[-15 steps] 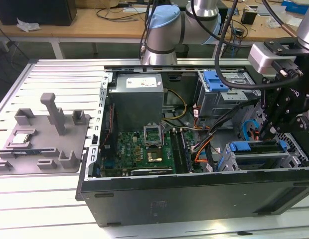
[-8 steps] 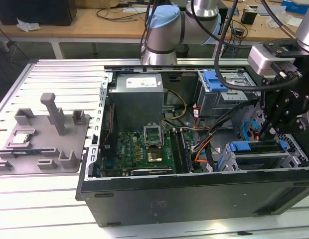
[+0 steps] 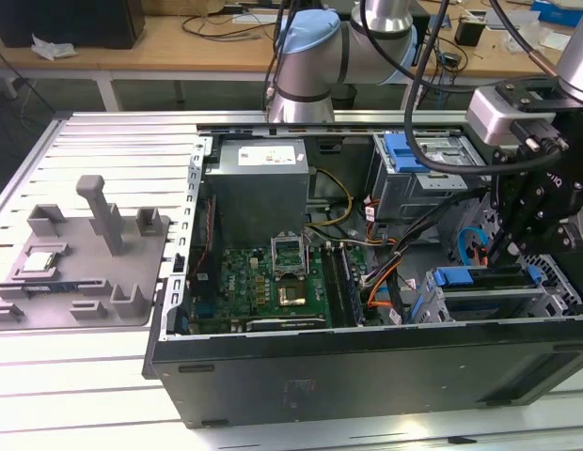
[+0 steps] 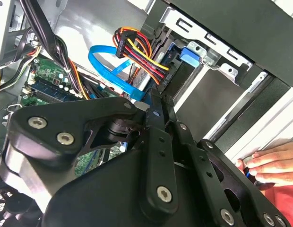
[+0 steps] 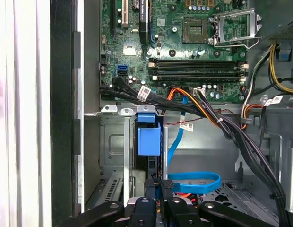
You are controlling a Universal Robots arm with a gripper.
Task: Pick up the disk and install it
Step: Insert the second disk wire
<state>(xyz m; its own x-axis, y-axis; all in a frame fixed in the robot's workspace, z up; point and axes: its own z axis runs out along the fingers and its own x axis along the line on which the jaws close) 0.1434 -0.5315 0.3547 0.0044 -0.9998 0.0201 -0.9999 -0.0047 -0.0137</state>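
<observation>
**Seating the disk squarely in its bay**

Pushing the disk home is the step in hand, as I judge it. It already stands on edge in the drive cage at the near corner of the computer case, on the exterior view's right. Its blue rail frame shows at the mouth of the slot. In the first wrist view the disk is seen end on, with the blue frame between the cage's metal walls.

To do this well, the push should run straight along the slot so the rails do not bind or skew. It should be slow and steady, easing off once the frame meets resistance. The blue data cable loops just beside the gripper, and the bundle of power leads crosses near the far end of the bay. Neither should be trapped between disk and cage.

The arm reaches in from the exterior view's right, wrist bent down. The gripper points into the case just above the cage, in line with the disk's end. The gripper is nearly closed, though I cannot tell whether it is pinching the disk.

In the second wrist view a person's hand rests at the case's outer edge, apart from the gripper.
</observation>
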